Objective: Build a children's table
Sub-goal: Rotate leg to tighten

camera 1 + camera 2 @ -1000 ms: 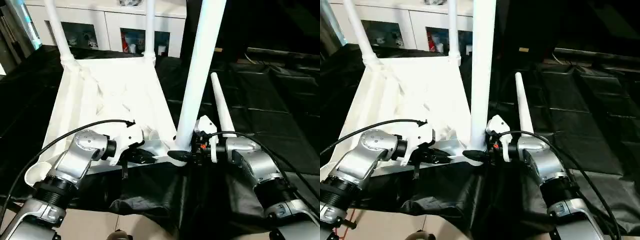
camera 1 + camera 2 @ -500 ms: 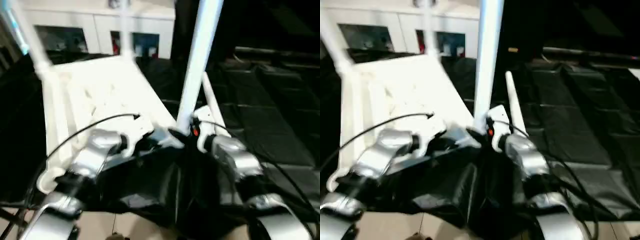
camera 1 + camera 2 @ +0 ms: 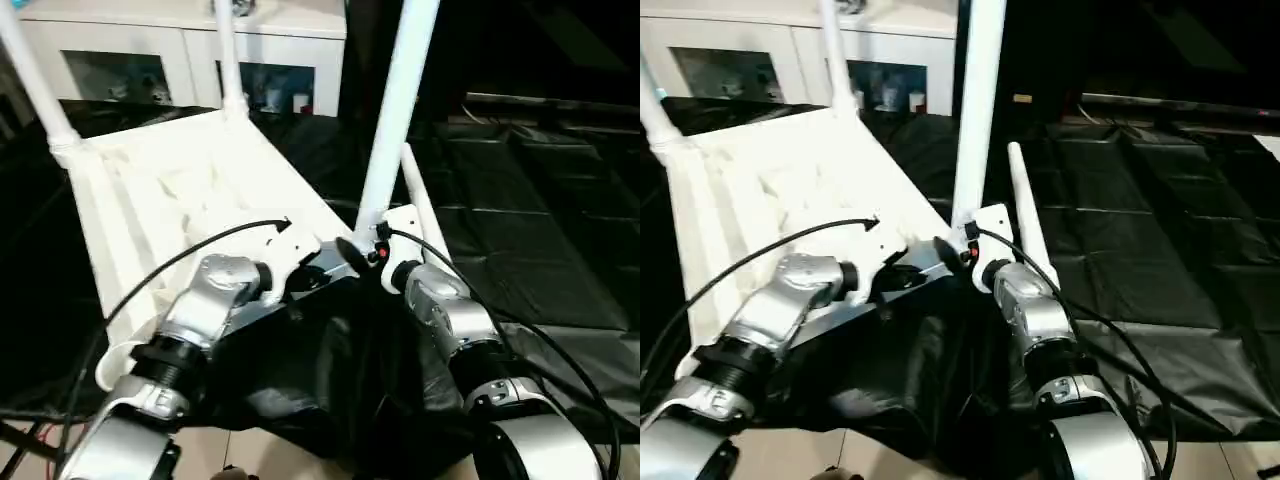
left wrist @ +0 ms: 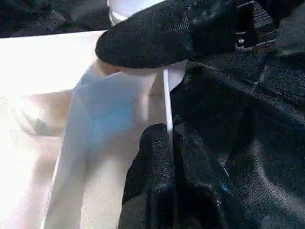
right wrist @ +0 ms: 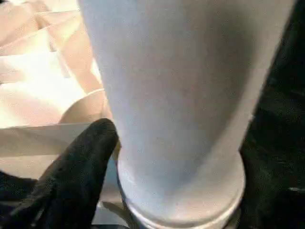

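The children's table [image 3: 150,190] lies upside down on black cloth, its ribbed underside facing up. Two white legs [image 3: 35,80] [image 3: 228,60] stand in the far corner sockets. A third leg [image 3: 395,110] rises from the near right socket. My left gripper [image 4: 169,131] is shut on the table's thin rim just beside that socket. My right gripper [image 3: 358,250] is open around the base of that upright leg [image 5: 181,95], with one black finger [image 5: 81,162] close against it. A loose leg [image 3: 425,210] lies on the cloth to the right.
A white cabinet [image 3: 180,50] with glass-fronted compartments stands behind the table. Black sheeting [image 3: 540,230] covers the ground to the right. A strip of pale floor [image 3: 270,455] shows at the front, and black cables run along both of my forearms.
The whole view has shifted and tilted, so the camera moved. Both grippers stay at the near right corner. The right gripper's jaws stand wider around the leg's base than before.
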{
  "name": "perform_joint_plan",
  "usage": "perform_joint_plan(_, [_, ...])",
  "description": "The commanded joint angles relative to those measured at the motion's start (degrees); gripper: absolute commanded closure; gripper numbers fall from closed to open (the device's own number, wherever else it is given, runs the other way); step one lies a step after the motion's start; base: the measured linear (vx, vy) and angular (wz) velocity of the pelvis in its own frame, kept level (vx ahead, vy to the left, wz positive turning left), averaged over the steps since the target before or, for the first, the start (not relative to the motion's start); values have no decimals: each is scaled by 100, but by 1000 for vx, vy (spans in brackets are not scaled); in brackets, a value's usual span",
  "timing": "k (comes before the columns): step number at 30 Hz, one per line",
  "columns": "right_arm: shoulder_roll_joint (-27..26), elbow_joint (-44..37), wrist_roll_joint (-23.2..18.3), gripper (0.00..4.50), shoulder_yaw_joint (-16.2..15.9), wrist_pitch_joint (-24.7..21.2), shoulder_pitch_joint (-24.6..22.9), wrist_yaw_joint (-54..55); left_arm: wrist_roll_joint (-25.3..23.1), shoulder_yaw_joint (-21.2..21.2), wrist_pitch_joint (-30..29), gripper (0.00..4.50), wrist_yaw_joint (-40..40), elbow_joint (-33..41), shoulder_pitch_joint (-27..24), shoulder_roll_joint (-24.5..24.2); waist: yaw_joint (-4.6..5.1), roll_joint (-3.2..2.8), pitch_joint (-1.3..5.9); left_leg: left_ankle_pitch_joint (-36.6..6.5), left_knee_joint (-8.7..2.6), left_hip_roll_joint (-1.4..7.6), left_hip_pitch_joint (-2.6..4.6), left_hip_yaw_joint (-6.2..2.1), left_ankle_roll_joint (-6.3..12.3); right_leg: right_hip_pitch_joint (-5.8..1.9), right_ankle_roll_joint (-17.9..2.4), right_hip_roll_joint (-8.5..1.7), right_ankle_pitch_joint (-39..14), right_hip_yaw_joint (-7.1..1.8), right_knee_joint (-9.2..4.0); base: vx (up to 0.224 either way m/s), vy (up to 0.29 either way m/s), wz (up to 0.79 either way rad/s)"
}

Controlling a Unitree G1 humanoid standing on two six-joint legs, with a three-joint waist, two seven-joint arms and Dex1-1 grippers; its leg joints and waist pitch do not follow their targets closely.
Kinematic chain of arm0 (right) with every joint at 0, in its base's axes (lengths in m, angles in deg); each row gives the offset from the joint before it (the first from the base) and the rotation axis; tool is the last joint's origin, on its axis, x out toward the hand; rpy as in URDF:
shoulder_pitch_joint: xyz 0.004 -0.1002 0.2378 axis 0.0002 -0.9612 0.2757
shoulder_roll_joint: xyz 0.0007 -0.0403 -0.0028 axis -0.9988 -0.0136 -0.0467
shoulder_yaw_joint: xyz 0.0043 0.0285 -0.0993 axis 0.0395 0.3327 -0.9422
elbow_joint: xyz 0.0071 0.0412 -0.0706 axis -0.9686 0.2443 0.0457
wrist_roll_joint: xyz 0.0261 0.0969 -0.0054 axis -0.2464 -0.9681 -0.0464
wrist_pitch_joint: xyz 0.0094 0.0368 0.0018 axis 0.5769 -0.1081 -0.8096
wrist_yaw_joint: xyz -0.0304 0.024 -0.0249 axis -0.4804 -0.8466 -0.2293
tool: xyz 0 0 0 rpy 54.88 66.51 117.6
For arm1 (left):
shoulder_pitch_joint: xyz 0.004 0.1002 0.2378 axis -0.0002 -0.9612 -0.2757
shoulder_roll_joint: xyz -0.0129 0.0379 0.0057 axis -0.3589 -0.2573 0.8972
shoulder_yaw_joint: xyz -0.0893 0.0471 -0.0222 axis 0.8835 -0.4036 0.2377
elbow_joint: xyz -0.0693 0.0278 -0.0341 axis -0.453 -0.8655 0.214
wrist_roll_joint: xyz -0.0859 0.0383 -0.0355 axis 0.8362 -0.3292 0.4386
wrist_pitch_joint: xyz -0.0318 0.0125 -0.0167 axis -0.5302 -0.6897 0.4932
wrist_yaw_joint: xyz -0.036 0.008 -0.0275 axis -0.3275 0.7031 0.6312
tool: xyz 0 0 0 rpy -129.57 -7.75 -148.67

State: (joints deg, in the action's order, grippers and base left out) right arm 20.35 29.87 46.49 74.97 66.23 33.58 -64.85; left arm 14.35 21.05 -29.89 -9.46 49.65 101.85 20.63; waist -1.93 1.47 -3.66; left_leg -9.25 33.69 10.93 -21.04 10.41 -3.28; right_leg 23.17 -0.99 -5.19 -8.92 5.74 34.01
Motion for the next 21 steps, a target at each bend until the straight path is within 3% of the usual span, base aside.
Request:
perform_joint_plan(1, [-63, -10, -9, 46, -535, 11, 17, -787, 371, -290, 403, 450, 577, 465, 11, 113, -38, -23, 408, -2002, -427, 242, 80, -113, 41, -214, -928, -392, -2345, -315, -490, 0, 0, 0])
perform_joint_plan(7, [525, -600, 76, 46, -911, -7, -270, -1949, 385, -378, 566, 450, 1139, 580, -150, -277, -104, -15, 421, -1636, -426, 253, 60, -78, 186, -271, -1126, -369, -1663, -336, -413, 0, 0, 0])
perform_joint_plan(14, [1075, -1113, -14, 46, -1033, -86, -522, -2829, 222, -539, 817, 450, 1472, 623, -285, -645, -195, -5, 404, -1648, -440, 267, 85, -72, 148, -264, -1123, -367, -1808, -342, -413, 0, 0, 0])
perform_joint_plan(17, [1228, -1319, -123, 80, -1062, -151, -614, -3114, 248, -547, 785, 450, 1607, 676, -326, -732, -220, -3, 397, -1764, -445, 270, 93, -78, 91, -257, -1050, -381, -2040, -346, -436, 0, 0, 0])
perform_joint_plan(21, [1384, -1587, -223, 123, -1127, -306, -725, -3456, 312, -613, 692, 450, 1934, 828, -429, -916, -279, 8, 401, -1682, -447, 281, 93, -73, 117, -259, -1050, -384, -1943, -353, -416, 0, 0, 0])
